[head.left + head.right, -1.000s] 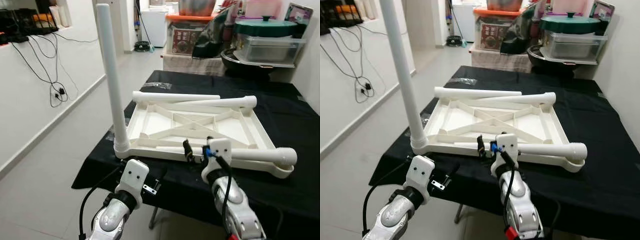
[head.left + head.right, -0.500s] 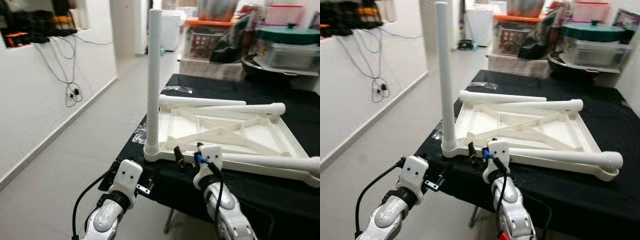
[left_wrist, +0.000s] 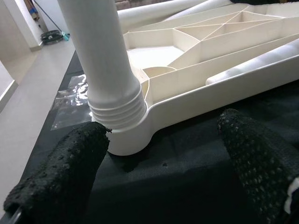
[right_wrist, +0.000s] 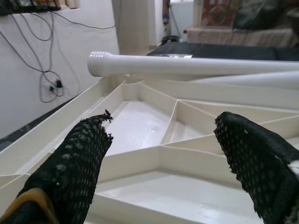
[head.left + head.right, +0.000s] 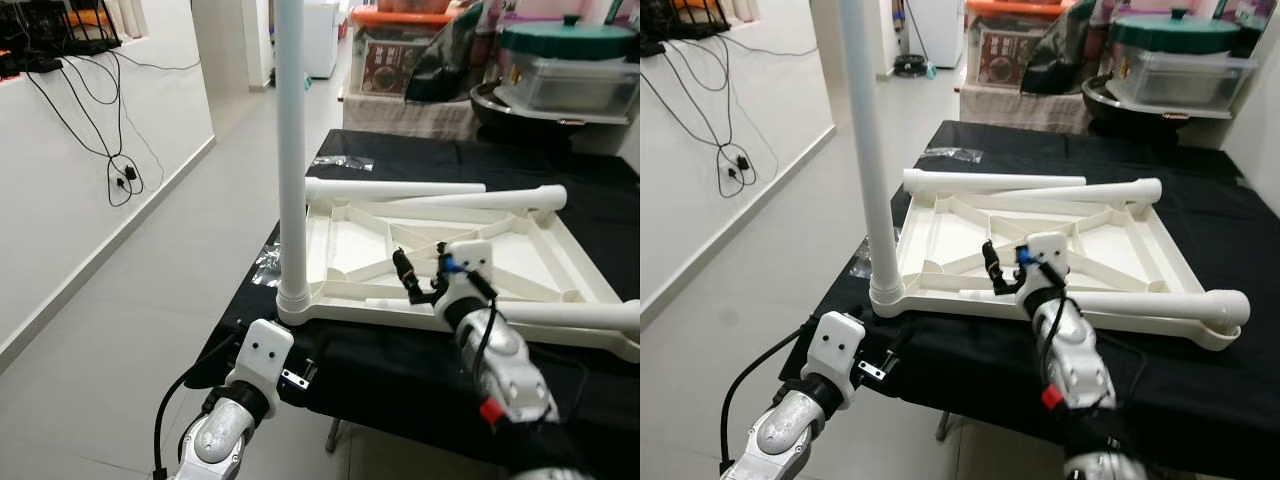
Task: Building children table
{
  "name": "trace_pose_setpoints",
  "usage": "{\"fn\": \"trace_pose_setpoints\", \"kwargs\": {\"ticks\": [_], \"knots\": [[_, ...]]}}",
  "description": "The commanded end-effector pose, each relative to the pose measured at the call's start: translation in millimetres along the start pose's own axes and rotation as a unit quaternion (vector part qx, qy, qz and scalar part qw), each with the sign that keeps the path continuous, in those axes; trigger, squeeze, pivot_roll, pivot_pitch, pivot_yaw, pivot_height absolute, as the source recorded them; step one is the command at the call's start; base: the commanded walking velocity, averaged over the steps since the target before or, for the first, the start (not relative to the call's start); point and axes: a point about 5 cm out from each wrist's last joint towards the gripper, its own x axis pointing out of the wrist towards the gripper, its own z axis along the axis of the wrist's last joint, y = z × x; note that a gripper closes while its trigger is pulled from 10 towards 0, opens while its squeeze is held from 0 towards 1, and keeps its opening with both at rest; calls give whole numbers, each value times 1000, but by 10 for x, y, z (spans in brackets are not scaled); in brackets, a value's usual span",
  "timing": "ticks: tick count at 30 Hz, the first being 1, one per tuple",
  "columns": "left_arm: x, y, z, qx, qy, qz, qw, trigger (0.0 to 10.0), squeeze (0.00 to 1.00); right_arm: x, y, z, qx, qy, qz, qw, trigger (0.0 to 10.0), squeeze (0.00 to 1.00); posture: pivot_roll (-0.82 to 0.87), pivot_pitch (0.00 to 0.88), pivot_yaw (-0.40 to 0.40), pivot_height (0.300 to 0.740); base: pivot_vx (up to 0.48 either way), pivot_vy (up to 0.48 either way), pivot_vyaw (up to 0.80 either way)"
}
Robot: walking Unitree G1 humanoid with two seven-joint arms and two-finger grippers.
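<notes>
A white plastic table top [image 5: 352, 240] lies upside down on the black-covered table, ribs facing up. One white leg [image 5: 291, 150] stands upright, screwed into its near-left corner socket [image 3: 122, 122]. Three loose legs lie on it: one along the far edge [image 5: 395, 188], one slanting at the far right [image 5: 500, 198], one along the near edge [image 5: 570, 315]. My left gripper [image 5: 298, 372] is open, low in front of that corner socket. My right gripper [image 5: 1007, 265] is open above the ribbed inside, empty, facing the far leg's threaded end [image 4: 100, 63].
The black cloth [image 5: 400, 375] hangs over the table's near edge. A small plastic bag [image 5: 345, 162] lies at the far left of the cloth. Storage boxes and a lidded pot [image 5: 560, 60] crowd the back. Bare floor and a wall with dangling cables [image 5: 120, 180] are to the left.
The camera has shifted. My right gripper has moved forward from the table top's near edge to above its ribbed inside. The left gripper stays low by the corner.
</notes>
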Motion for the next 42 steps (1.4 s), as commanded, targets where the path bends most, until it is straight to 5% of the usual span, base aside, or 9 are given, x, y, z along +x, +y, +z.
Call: {"fn": "trace_pose_setpoints", "kwargs": {"ticks": [1,2,9,12,15,16,25,35,42], "knots": [[-20,-16,12,-2,1,-3,1000,10000,0,10,-30,-30,16,14,12,1000,10000,859,50,37,-40,740,0,0,0],[-23,-18,16,-3,1,-3,1000,10000,0,46,-67,-8,31,34,55,997,10000,0,49,40,-45,740,0,0,0],[-30,-14,28,-4,0,-1,1000,10000,0,75,-52,208,82,31,212,973,10000,0,58,52,-45,740,0,0,0],[-38,-12,29,-4,0,-3,1000,10000,0,85,215,384,74,18,351,933,10000,0,61,52,-37,740,0,0,0],[-40,-11,27,-4,0,-3,1000,10000,0,73,294,400,64,21,385,921,10000,0,61,52,-37,740,0,0,0],[-39,-8,31,-4,0,-2,1000,10000,0,158,483,422,41,18,397,917,10000,0,61,57,-40,740,0,0,0],[-44,-16,46,-6,-2,-3,1000,10000,0,336,731,418,20,16,392,920,10000,0,67,59,-43,740,0,0,0],[-39,-21,60,-6,-5,-4,1000,10000,0,466,768,455,15,11,362,932,10000,0,62,67,-46,740,0,0,0],[-39,-26,61,-6,-5,-6,1000,10000,0,507,874,459,21,7,369,929,10000,0,63,66,-47,740,0,0,0]]}}
